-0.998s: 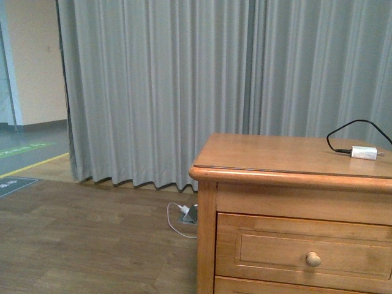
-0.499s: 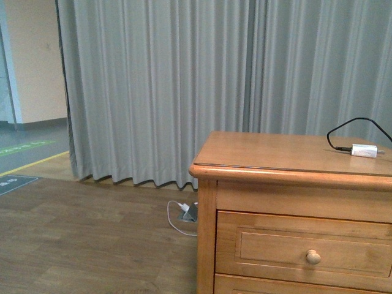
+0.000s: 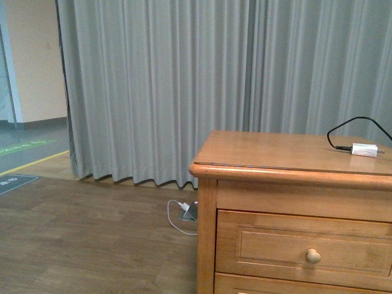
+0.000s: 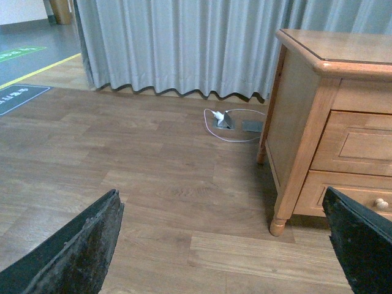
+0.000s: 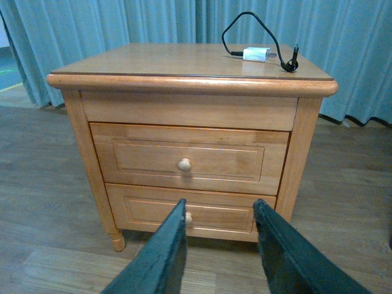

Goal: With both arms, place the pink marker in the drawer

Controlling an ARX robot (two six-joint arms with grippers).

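Barely different from half a second back: cabinet (image 3: 294, 153) sits a hair higher in the front view, drawer (image 5: 188, 158) shut, charger (image 5: 256, 54) on top. Left gripper (image 4: 223, 245) spread wide beside the cabinet, right gripper (image 5: 217, 251) apart facing it (pink marker nowhere visible)

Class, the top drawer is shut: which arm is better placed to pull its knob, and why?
Probably the right: its gripper faces the drawer front, knob just beyond the open fingers. The left gripper views the cabinet side-on.
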